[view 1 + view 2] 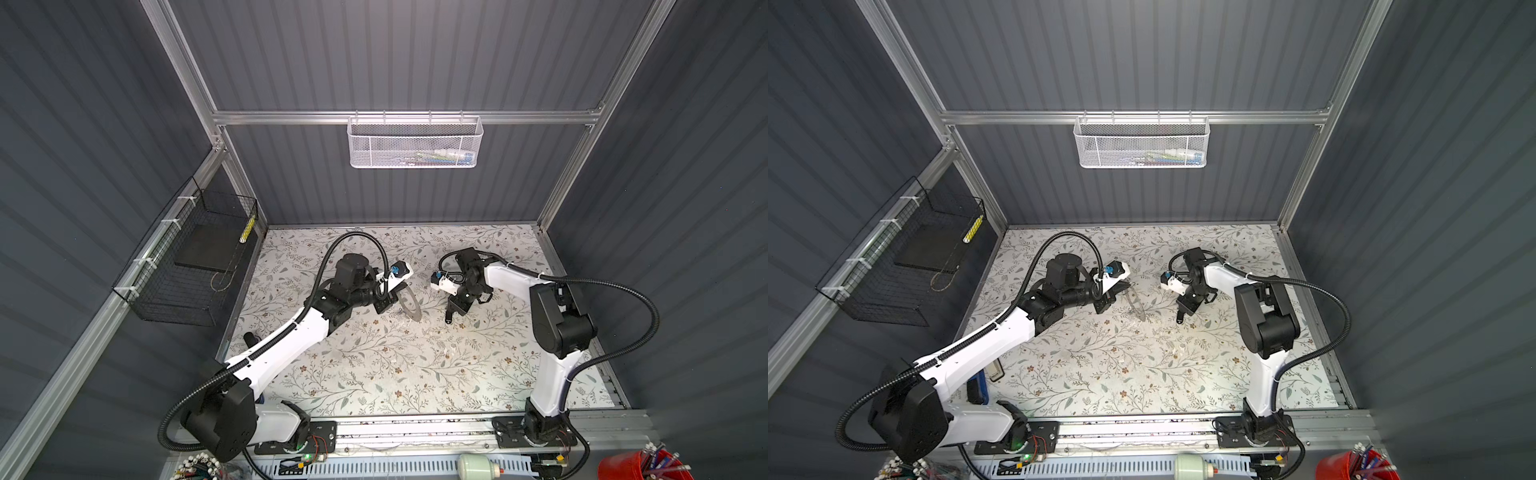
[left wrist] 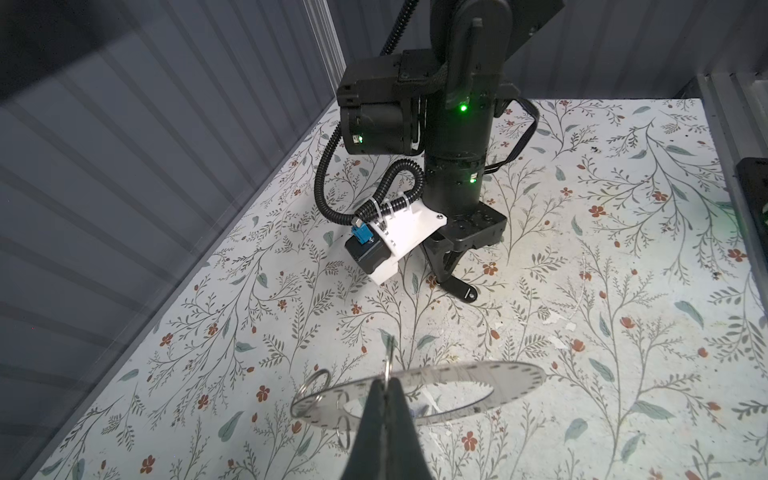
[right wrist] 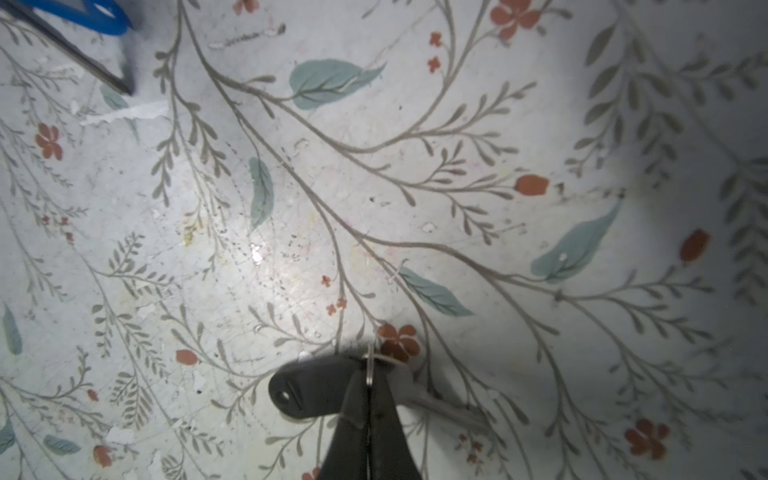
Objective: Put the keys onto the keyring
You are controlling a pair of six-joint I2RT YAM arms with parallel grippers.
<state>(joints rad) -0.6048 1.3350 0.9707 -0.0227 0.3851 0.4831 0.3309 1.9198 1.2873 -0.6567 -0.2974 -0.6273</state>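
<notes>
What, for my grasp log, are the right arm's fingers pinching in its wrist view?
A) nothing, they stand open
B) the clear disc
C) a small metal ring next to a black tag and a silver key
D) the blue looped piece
C: in the right wrist view the right gripper has its fingers shut on a thin metal ring, with the black tag to one side of it and the silver key to the other.

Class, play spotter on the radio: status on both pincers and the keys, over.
Left pincer shut on thin ring by clear disc. Right pincer shut on small ring with grey key and black tag. Clear disc crowds thin ring.
</notes>
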